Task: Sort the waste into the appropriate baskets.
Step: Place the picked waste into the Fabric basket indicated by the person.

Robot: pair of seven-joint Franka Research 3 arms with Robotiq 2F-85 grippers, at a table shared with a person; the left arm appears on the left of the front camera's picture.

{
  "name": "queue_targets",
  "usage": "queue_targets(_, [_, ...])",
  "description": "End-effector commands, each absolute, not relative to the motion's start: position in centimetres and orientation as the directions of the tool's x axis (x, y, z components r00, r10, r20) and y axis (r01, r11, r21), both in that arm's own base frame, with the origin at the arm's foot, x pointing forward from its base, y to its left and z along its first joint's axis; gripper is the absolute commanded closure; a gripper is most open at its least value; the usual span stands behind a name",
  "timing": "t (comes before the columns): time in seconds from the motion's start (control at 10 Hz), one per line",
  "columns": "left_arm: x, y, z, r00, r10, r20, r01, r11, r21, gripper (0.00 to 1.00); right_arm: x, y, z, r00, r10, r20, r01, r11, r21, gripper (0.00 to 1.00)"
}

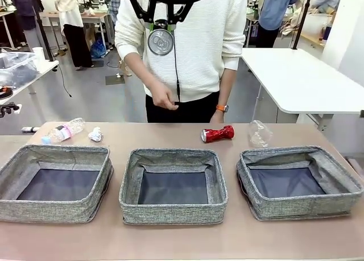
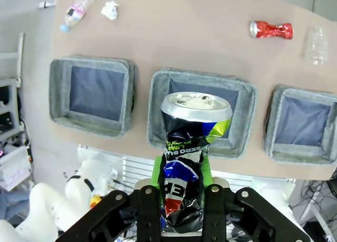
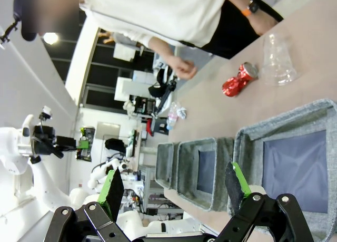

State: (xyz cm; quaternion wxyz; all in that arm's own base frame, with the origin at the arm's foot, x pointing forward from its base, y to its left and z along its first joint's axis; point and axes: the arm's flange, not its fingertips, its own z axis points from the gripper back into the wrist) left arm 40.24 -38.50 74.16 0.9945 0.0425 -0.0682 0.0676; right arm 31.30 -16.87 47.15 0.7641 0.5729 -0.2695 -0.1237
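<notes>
Left tool [image 2: 182, 192]: clenched on dark printed can [image 2: 192, 142], held high above middle basket [image 1: 172, 211] | Right tool [image 3: 174, 192]: released, jaws wide, holding nothing | Tabletop [image 1: 170, 238]: crushed red can [image 1: 218, 134] and clear bottle [image 1: 259, 133] beyond that basket to its right; pink-labelled bottle [image 1: 63, 131] and paper wad [image 1: 95, 135] beyond to its left

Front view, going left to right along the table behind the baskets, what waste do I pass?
Labelled bottle → paper wad → red can → clear bottle.
</notes>
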Motion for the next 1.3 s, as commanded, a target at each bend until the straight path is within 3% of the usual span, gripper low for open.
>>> queue_targets(0.0, [40.0, -38.0, 74.3, 0.981, 0.117, 0.157, -0.132, 0.987, 0.092, 0.7, 31.6, -16.8, 47.1, 0.812, -0.503, 0.298, -0.154, 0.307, 0.939, 0.0])
queue_targets(1.1, [40.2, -38.5, 74.2, 0.982, 0.129, 0.142, -0.14, 0.987, 0.075, 0.7, 31.6, -16.8, 47.1, 0.812, -0.503, 0.298, -0.154, 0.307, 0.939, 0.0])
queue_targets(1.2, [38.4, -38.6, 71.1, 0.984, 0.072, 0.16, -0.086, 0.993, 0.083, 0.7, 31.6, -16.8, 47.1, 0.812, -0.503, 0.298, -0.154, 0.307, 0.939, 0.0])
